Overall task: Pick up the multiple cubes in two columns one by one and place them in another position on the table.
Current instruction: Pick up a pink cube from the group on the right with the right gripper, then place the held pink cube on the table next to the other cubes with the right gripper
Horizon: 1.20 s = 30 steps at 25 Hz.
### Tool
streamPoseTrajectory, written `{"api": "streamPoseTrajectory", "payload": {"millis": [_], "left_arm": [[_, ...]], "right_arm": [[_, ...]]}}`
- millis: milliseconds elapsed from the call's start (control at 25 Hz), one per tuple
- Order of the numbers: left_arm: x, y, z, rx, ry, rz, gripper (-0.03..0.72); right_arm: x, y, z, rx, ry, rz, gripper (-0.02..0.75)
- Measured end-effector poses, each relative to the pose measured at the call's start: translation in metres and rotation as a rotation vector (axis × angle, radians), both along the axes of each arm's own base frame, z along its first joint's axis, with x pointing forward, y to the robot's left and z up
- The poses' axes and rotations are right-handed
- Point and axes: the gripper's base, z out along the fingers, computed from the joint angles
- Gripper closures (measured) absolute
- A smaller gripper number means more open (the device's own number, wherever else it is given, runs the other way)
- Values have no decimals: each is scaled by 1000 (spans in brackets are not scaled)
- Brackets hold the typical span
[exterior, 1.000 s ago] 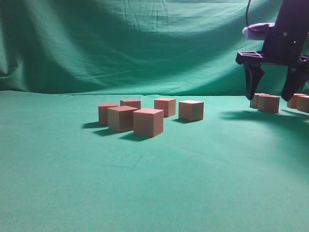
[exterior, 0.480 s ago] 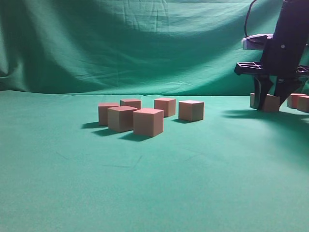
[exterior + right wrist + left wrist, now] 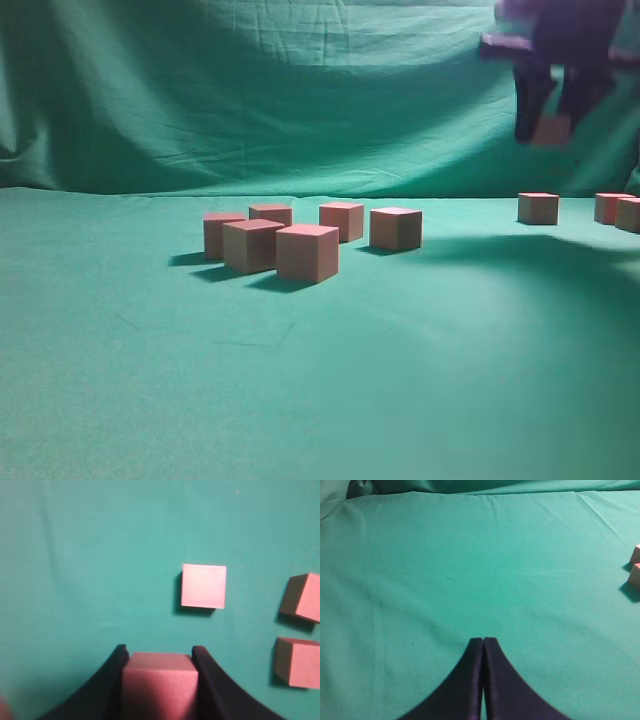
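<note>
My right gripper (image 3: pixel 552 125) hangs high at the right of the exterior view, shut on a pink cube (image 3: pixel 551 129) well above the table (image 3: pixel 400 350). In the right wrist view that cube (image 3: pixel 159 682) fills the gap between the black fingers of the right gripper (image 3: pixel 157 655). Below it, one cube (image 3: pixel 203 586) lies flat and two more (image 3: pixel 301 597) (image 3: pixel 299 661) sit at the right edge. Several cubes (image 3: pixel 307 252) stand grouped mid-table. My left gripper (image 3: pixel 483 640) is shut and empty over bare cloth.
Three cubes stay on the table at the far right (image 3: pixel 538 207) (image 3: pixel 610 207) (image 3: pixel 629 214). Two cube corners (image 3: pixel 636 554) (image 3: pixel 635 575) show at the right edge of the left wrist view. A draped green backdrop (image 3: pixel 250 90) rises behind the table.
The right gripper dropped over a cube at the far right, closed on it and lifted it high off the table. The middle group has not moved.
</note>
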Motion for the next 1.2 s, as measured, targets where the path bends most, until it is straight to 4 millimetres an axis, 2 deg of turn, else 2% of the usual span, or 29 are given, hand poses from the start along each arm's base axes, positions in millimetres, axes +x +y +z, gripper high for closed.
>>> {"api": "streamPoseTrajectory", "payload": {"millis": [160, 360, 480, 600, 680, 800, 920, 1080, 1200], "left_arm": [[0, 0, 0, 0, 0, 0, 688], [0, 0, 0, 0, 0, 0, 688], [0, 0, 0, 0, 0, 0, 688], [0, 0, 0, 0, 0, 0, 688], [0, 0, 0, 0, 0, 0, 688], [0, 0, 0, 0, 0, 0, 688], [0, 0, 0, 0, 0, 0, 688], [0, 0, 0, 0, 0, 0, 688], [0, 0, 0, 0, 0, 0, 688]], "right_arm": [[-28, 5, 54, 42, -13, 40, 466], [-68, -1, 109, 59, -26, 64, 466], [-93, -5, 138, 90, -85, 68, 466], [-127, -9, 152, 130, -99, 73, 466], [-152, -14, 153, 139, -90, 74, 466], [-187, -20, 137, 138, -38, 77, 466], [-214, -22, 118, 163, -23, 108, 466], [-236, -13, 87, 220, 34, 212, 466], [-246, 6, 66, 222, 55, 321, 466]]}}
